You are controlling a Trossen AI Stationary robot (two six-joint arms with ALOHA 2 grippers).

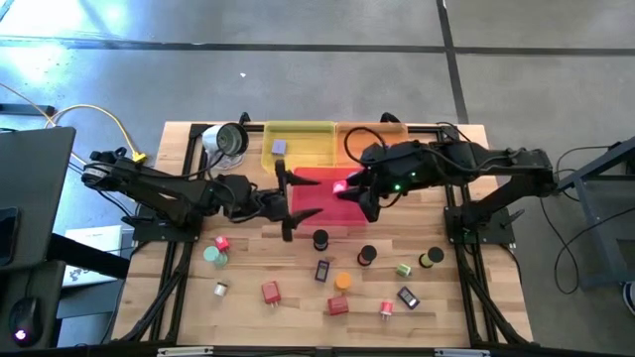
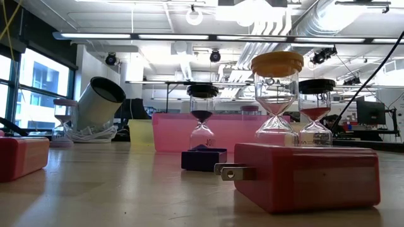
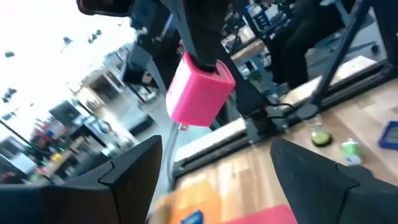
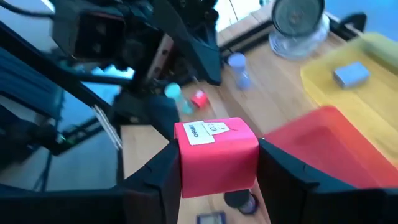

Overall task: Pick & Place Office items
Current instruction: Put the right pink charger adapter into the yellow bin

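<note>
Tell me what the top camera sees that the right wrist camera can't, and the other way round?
Only the high view shows both whole arms and the small items across the front of the table, like the orange cylinder. Only the right wrist view shows the white label on the pink block between the right gripper fingers. Both show that block, the pink tray, the yellow tray and the grey piece in it.
</note>
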